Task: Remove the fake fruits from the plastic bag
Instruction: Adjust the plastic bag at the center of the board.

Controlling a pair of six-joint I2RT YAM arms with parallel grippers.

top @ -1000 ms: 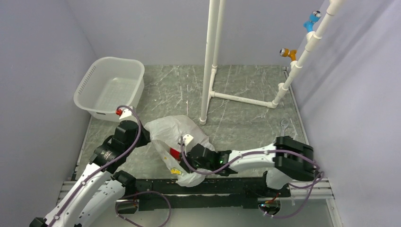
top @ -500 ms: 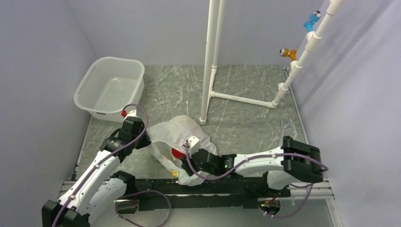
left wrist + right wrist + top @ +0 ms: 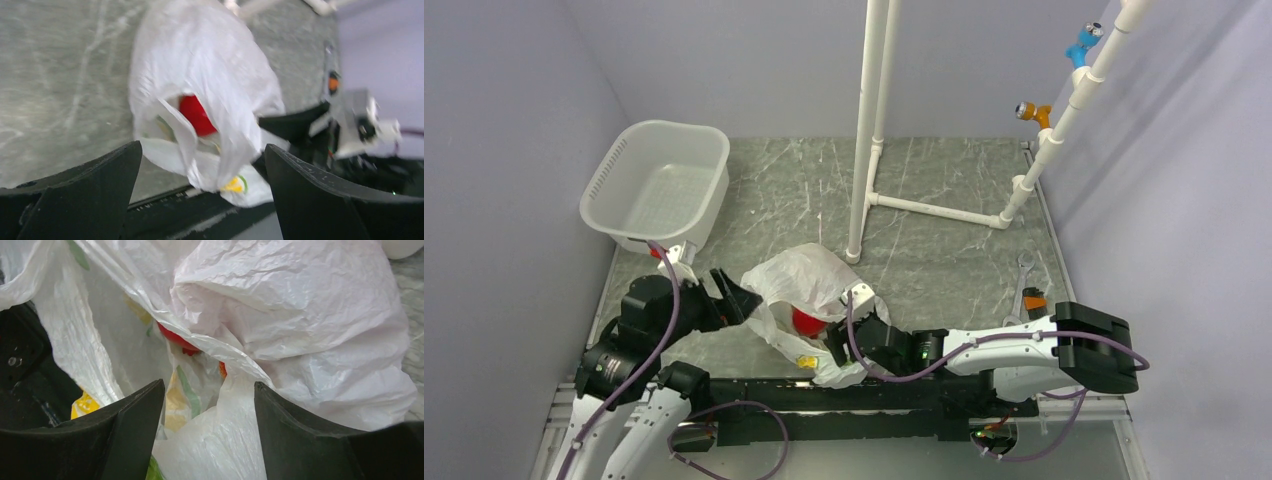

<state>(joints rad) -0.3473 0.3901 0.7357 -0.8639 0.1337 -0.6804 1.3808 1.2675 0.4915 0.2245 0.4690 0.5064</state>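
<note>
The plastic bag (image 3: 809, 272) lies crumpled near the table's front edge, its mouth facing left. One of the fake fruits, a red round one (image 3: 805, 322), shows inside the mouth; it also shows in the left wrist view (image 3: 196, 115) and partly in the right wrist view (image 3: 175, 338). A bit of an orange one shows too. My left gripper (image 3: 736, 298) stands open just left of the bag (image 3: 200, 70), with its fingers apart from the film. My right gripper (image 3: 834, 345) is pushed into the bag's near side. Its jaws are open with a loose fold of bag (image 3: 300, 340) between them (image 3: 209, 386).
A white perforated tub (image 3: 656, 185) stands at the back left. A white pipe frame (image 3: 869, 130) rises behind the bag. A metal wrench (image 3: 1024, 272) lies at the right. The black rail (image 3: 864, 395) runs along the near edge under the bag's lower corner.
My left gripper has opened wide and risen, away from the bag's edge. My right gripper has slid right along the bag and opened wider. More of the red fruit shows.
</note>
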